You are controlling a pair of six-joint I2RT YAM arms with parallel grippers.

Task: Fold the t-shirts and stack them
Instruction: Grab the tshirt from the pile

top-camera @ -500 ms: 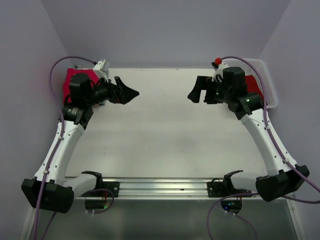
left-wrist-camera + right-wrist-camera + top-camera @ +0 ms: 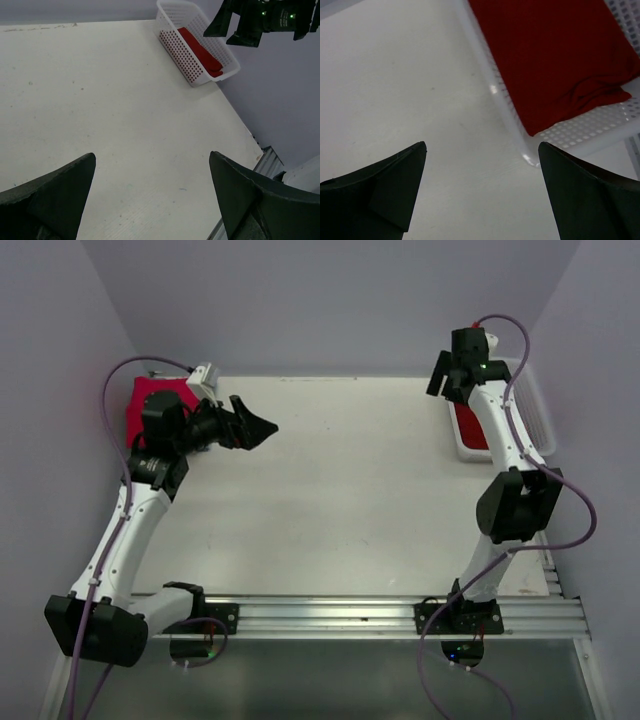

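Observation:
A dark crimson t-shirt [image 2: 550,60] lies in the white mesh basket [image 2: 520,135] at the table's back right, and the top view also shows this t-shirt [image 2: 470,427] and the basket [image 2: 533,400]. A brighter pinkish-red t-shirt [image 2: 150,398] lies at the back left corner, partly hidden behind the left arm. My right gripper [image 2: 482,150] hangs open and empty high above the basket's near-left corner; the same right gripper [image 2: 440,380] shows from above. My left gripper [image 2: 262,430] stands open and empty over bare table just right of the pinkish-red shirt, its jaws [image 2: 152,165] wide apart.
The white table [image 2: 340,490] spreads between the two arms. A metal rail [image 2: 330,615] runs along the near edge. Purple walls close in the back and both sides. The right arm's elbow [image 2: 515,505] juts over the table's right edge.
The right arm has swung back, down and to the right, from over the table to above the basket, uncovering the basket and its shirt. The left arm has barely moved.

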